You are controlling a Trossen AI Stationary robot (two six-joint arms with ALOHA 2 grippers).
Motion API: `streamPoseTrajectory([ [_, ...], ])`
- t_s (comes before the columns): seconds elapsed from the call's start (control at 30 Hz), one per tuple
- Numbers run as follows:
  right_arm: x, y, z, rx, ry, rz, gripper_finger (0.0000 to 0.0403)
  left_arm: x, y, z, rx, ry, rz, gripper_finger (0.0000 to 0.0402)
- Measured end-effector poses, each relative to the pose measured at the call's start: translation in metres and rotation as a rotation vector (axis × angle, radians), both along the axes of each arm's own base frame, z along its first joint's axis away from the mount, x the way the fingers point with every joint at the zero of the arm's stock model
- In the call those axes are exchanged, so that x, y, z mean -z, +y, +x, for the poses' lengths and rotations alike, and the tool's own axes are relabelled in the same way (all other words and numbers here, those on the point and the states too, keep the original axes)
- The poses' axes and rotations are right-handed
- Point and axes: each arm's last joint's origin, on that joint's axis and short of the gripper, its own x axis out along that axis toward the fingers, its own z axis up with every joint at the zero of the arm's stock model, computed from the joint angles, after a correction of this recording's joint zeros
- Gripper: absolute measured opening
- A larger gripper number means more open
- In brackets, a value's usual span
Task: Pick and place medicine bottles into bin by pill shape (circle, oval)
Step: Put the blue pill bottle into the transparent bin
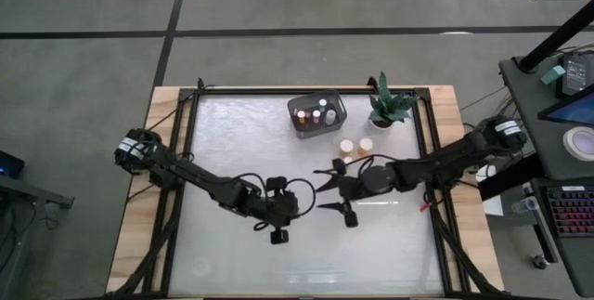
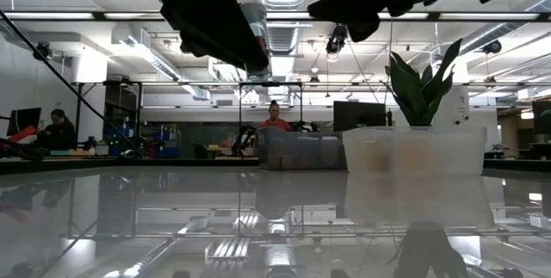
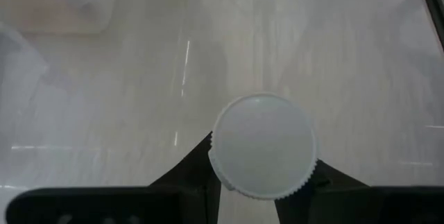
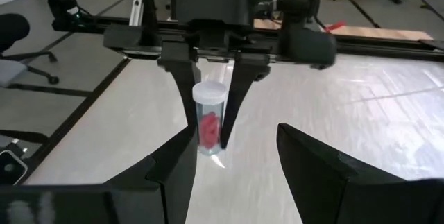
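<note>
Right wrist view catches the left tool (image 4: 210, 123) clamped on a small clear plastic bottle with a white ribbed cap and red pills inside (image 4: 209, 123), holding it well above the glossy white counter (image 4: 388, 106). The bottle stands upright, long axis vertical, cap up and base toward the counter; the left wrist view looks straight down on its round cap (image 3: 263, 146) between the two dark fingers (image 3: 191, 175). From the high view, the left tool (image 1: 277, 230) hangs near the middle of the counter, slightly toward its front edge. The right tool (image 1: 336, 193) faces it from just beside, its fingers apart and holding nothing.

The step in hand appears to be passing the bottle from the left tool to the right, then carrying it on to a bin. Done well, the left arm would keep the bottle vertical and steady, the grip low on the body so the pills stay visible. The dark plastic bin (image 1: 299, 105) already holding bottles sits near the counter's far edge, beside a green potted plant (image 1: 388, 107). Two orange bottles with white caps (image 1: 356, 146) wait between the bin and the right arm.
</note>
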Motion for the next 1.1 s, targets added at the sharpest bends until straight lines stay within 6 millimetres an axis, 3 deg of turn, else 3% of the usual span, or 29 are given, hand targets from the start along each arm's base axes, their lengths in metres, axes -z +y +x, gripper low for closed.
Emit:
streamPoseTrajectory([
  [0.4,0.006,0.009,0.030,0.016,0.058,0.037,0.0192,-0.001,0.001,0.001,-0.022,-0.016,0.018,0.0077],
  [0.6,-0.001,0.009,0.033,0.016,0.037,0.042,0.0191,-0.001,0.001,0.001,-0.025,-0.019,0.020,0.0077],
  [0.83,-0.005,0.012,0.035,0.009,0.021,0.041,0.0163,-0.001,0.001,0.001,-0.023,-0.019,0.022,0.0077],
  [1.1,0.003,0.016,0.049,0.009,0.044,0.027,0.0215,-0.001,0.001,0.001,-0.021,-0.024,0.022,0.0077],
])
